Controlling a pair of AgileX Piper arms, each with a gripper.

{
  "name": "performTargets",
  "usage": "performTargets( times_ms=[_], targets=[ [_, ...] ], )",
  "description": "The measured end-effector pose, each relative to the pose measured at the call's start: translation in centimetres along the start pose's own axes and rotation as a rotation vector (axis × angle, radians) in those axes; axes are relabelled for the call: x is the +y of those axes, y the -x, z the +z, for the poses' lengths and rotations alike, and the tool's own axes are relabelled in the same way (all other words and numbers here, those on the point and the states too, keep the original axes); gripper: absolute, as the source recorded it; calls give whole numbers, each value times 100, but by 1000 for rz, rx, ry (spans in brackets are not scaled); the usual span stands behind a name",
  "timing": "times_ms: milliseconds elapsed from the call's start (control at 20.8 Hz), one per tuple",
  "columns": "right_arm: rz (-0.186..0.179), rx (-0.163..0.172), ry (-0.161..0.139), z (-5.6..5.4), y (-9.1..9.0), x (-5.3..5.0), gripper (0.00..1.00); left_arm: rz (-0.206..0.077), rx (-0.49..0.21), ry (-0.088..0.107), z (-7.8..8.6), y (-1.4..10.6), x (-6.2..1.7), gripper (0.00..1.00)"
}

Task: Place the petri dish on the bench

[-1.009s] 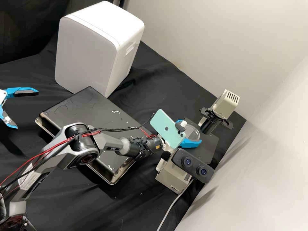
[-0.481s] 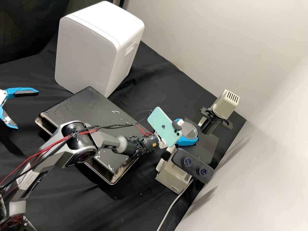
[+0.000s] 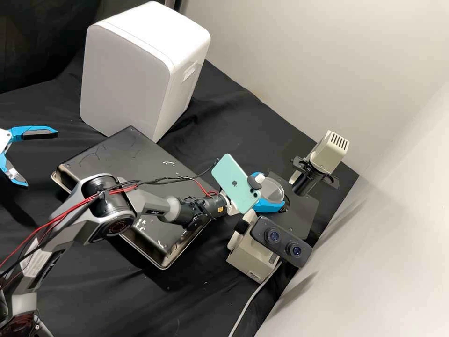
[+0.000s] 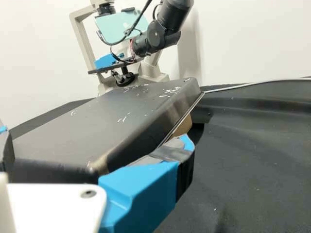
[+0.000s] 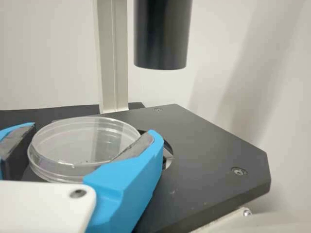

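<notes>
A clear, round petri dish (image 3: 272, 189) (image 5: 80, 145) sits between the two blue fingers of my right gripper (image 3: 268, 192) (image 5: 87, 141), which is shut on its rim. It hangs just over the left part of the black microscope stage (image 3: 301, 210) (image 5: 204, 145), beside the stage's round hole and under the dark objective tube (image 5: 160, 34). At the far left of the bench my left gripper (image 3: 37, 158) (image 4: 95, 138) stands open, holding nothing, by the end of a dark metal tray (image 3: 121, 159) (image 4: 112, 121).
The microscope's eyepieces (image 3: 280, 239) and pale base (image 3: 250, 260) stand in front of the stage, its lamp housing (image 3: 329, 150) behind. A big white box (image 3: 140, 65) stands at the back left. The white wall runs close on the right. Black cloth covers the bench.
The right arm has drawn back to the left with the petri dish in its fingers, from mid-stage toward the stage's left edge. The left gripper has barely shifted.
</notes>
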Motion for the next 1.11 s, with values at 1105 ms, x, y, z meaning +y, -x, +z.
performTargets(
  times_ms=[1105],
  targets=[
    [-27,192,-47,-258,1211,-207,0,0,-3,0,6,-2,0,100]
  ],
)
